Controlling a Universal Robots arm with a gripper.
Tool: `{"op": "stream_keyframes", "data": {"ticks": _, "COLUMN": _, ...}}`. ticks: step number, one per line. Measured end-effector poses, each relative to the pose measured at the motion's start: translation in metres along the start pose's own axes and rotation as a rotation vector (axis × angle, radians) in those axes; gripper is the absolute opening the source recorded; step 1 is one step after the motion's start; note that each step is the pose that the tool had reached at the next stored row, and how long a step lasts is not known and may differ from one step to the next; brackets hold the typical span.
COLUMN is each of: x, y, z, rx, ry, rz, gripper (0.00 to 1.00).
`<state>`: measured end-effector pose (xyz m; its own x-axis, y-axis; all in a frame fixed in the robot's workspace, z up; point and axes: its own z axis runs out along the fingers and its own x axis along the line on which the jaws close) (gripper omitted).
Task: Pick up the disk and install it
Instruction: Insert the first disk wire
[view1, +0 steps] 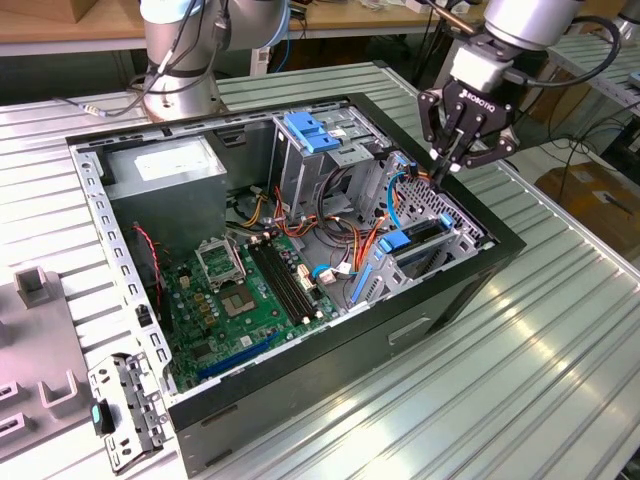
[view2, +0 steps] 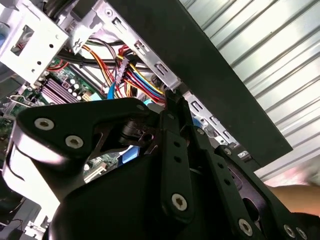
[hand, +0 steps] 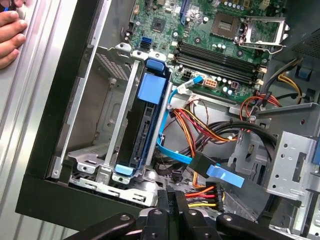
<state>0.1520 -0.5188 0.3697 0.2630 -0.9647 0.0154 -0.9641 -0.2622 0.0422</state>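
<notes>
The disk (view1: 412, 243) stands on edge inside the low metal drive cage (view1: 440, 215) at the exterior view's right end of the open computer case. Its blue carrier frames a dark body, seen from above in the first wrist view as the disk (hand: 145, 120). My gripper (view1: 443, 168) hovers above the case's rim, just beyond the cage and clear of the disk. Its black fingers (view2: 172, 130) are nearly shut with something thin between them. In the first wrist view the gripper (hand: 172, 197) hangs over the bundle of coloured cables (hand: 200, 192).
The case (view1: 470, 290) lies open on a ribbed metal table. Inside are a green motherboard (view1: 240, 295), a grey box with a white sticker (view1: 165, 170) and a taller cage with a blue latch (view1: 310, 130). A person's hand (hand: 11, 35) rests beside the case. A grey fixture (view1: 30, 330) lies at the exterior view's left.
</notes>
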Motion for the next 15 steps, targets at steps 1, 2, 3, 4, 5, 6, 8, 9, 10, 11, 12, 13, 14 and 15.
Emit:
{"op": "stream_keyframes", "data": {"ticks": 1, "x": 0.0009, "y": 0.0008, "z": 0.0001, "rx": 0.0000, "ry": -0.0001, "rz": 0.000, "gripper": 0.17}}
{"op": "stream_keyframes", "data": {"ticks": 2, "x": 0.0020, "y": 0.0016, "z": 0.0002, "rx": 0.0000, "ry": -0.0001, "rz": 0.000, "gripper": 0.17}}
{"op": "stream_keyframes", "data": {"ticks": 3, "x": 0.0031, "y": 0.0023, "z": 0.0002, "rx": 0.0000, "ry": 0.0000, "rz": 0.000, "gripper": 0.17}}
{"op": "stream_keyframes", "data": {"ticks": 4, "x": 0.0042, "y": 0.0027, "z": 0.0003, "rx": 0.0000, "ry": -0.0001, "rz": 0.000, "gripper": 0.17}}
{"op": "stream_keyframes", "data": {"ticks": 5, "x": 0.0060, "y": 0.0033, "z": 0.0004, "rx": 0.0000, "ry": -0.0001, "rz": 0.000, "gripper": 0.17}}
{"op": "stream_keyframes", "data": {"ticks": 6, "x": 0.0078, "y": 0.0039, "z": 0.0004, "rx": 0.0000, "ry": -0.0001, "rz": 0.000, "gripper": 0.17}}
{"op": "stream_keyframes", "data": {"ticks": 8, "x": 0.0123, "y": 0.0052, "z": 0.0005, "rx": 0.0000, "ry": 0.0000, "rz": 0.001, "gripper": 0.17}}
{"op": "stream_keyframes", "data": {"ticks": 9, "x": 0.0165, "y": 0.0063, "z": 0.0007, "rx": 0.0000, "ry": -0.0001, "rz": 0.001, "gripper": 0.17}}
{"op": "stream_keyframes", "data": {"ticks": 10, "x": 0.0201, "y": 0.0073, "z": 0.0008, "rx": 0.0000, "ry": -0.0002, "rz": 0.001, "gripper": 0.17}}
{"op": "stream_keyframes", "data": {"ticks": 11, "x": 0.0222, "y": 0.0079, "z": 0.0009, "rx": 0.0000, "ry": -0.0002, "rz": 0.001, "gripper": 0.17}}
{"op": "stream_keyframes", "data": {"ticks": 12, "x": 0.0246, "y": 0.0085, "z": 0.0011, "rx": 0.0000, "ry": 0.0001, "rz": 0.002, "gripper": 0.17}}
{"op": "stream_keyframes", "data": {"ticks": 13, "x": 0.0269, "y": 0.0091, "z": 0.0014, "rx": 0.0000, "ry": -0.0001, "rz": 0.003, "gripper": 0.17}}
{"op": "stream_keyframes", "data": {"ticks": 14, "x": 0.0285, "y": 0.0096, "z": 0.0017, "rx": 0.0000, "ry": -0.0002, "rz": 0.005, "gripper": 0.17}}
{"op": "stream_keyframes", "data": {"ticks": 15, "x": 0.0298, "y": 0.0099, "z": 0.0023, "rx": -0.0001, "ry": -0.0006, "rz": 0.012, "gripper": 0.17}}
